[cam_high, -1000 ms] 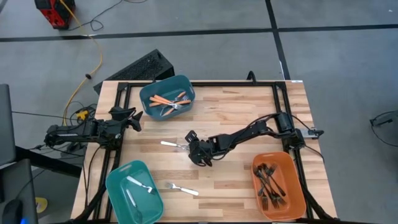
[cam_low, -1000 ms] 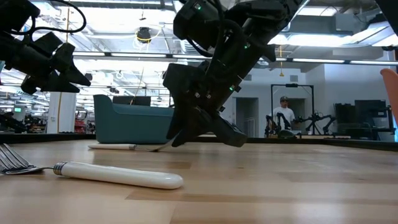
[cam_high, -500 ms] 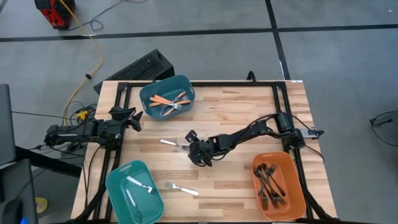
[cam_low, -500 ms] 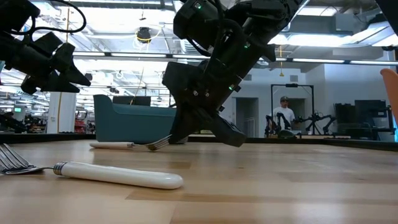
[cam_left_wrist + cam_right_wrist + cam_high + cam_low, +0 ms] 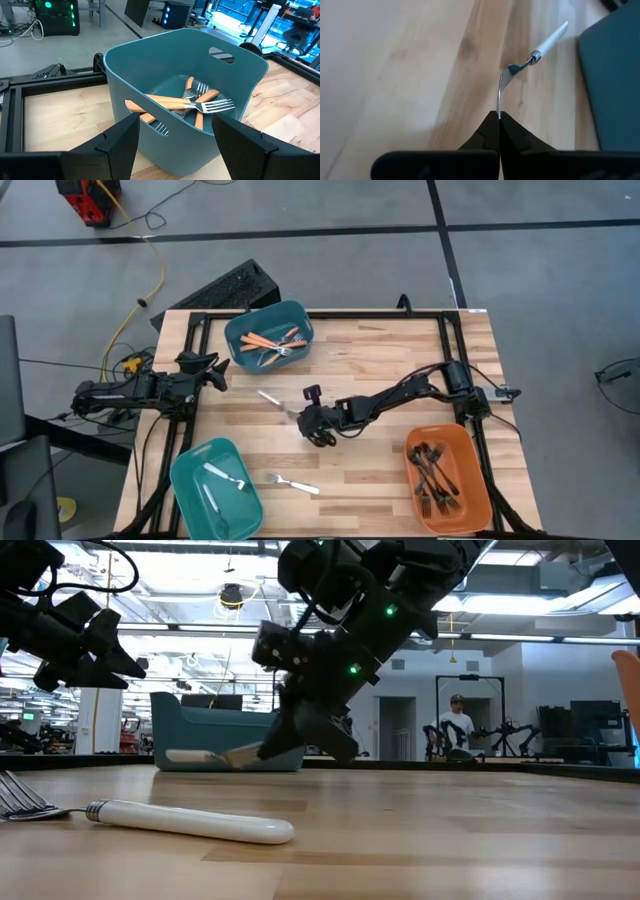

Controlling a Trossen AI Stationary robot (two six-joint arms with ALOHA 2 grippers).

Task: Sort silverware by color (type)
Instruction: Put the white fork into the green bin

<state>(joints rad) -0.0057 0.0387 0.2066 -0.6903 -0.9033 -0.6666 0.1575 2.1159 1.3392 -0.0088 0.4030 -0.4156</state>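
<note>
Right gripper (image 5: 303, 413) is clamped shut on the tine end of a white-handled fork (image 5: 272, 399), mid-table, just in front of the teal bin with orange forks (image 5: 268, 336). Tine tips are buried between the fingers, not visible in the right wrist view; the curved head, neck and handle (image 5: 547, 41) stick out. Fork is lifted off the wood in the low view (image 5: 200, 756), long axis near level, handle pointing away from the gripper toward the left arm's side.

Left gripper (image 5: 212, 370) waits at the table's left edge, fingers spread apart, facing that bin.

Second white fork (image 5: 292, 482) lies flat near the front edge; low view cuts off its tines.
</note>
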